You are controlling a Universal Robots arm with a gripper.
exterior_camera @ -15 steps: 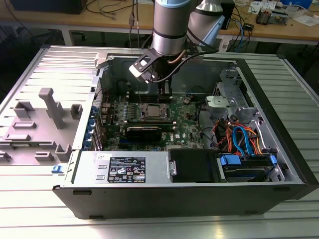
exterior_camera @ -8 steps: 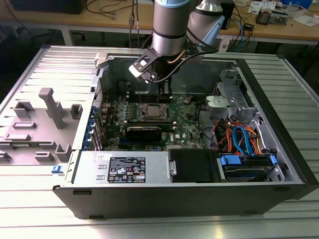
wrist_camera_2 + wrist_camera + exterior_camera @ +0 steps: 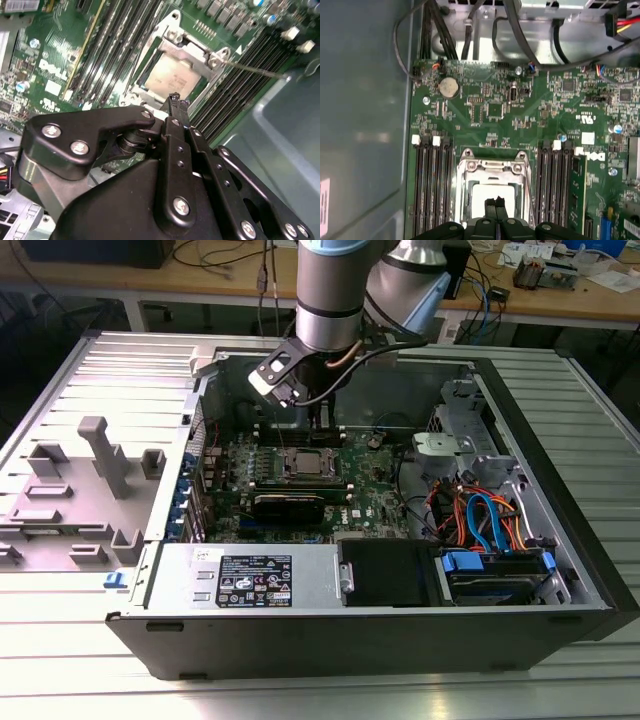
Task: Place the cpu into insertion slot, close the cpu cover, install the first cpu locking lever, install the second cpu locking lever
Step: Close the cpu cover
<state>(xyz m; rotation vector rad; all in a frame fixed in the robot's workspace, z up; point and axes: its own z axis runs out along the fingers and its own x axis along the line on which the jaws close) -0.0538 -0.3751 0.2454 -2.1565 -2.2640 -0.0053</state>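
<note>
The cpu [image 3: 171,80] [image 3: 485,192] lies in the insertion slot [image 3: 305,466], its dull silver top showing. The cpu cover [image 3: 196,50] [image 3: 491,170], a silver frame, lies flat around it in both wrist views. A thin wire locking lever [image 3: 255,70] sticks out sideways from one corner of the socket, over the memory slots. My gripper [image 3: 175,101] [image 3: 494,202] hangs just above the cpu's near edge, fingers shut together with nothing between them. In the exterior view the gripper [image 3: 322,423] is just behind the socket inside the case.
Long black memory slots [image 3: 430,190] [image 3: 555,185] flank the socket on both sides. The grey case wall [image 3: 365,100] stands close by. Cables [image 3: 480,515] and a drive cage fill the exterior view's right. A power supply [image 3: 250,578] sits at the case's front.
</note>
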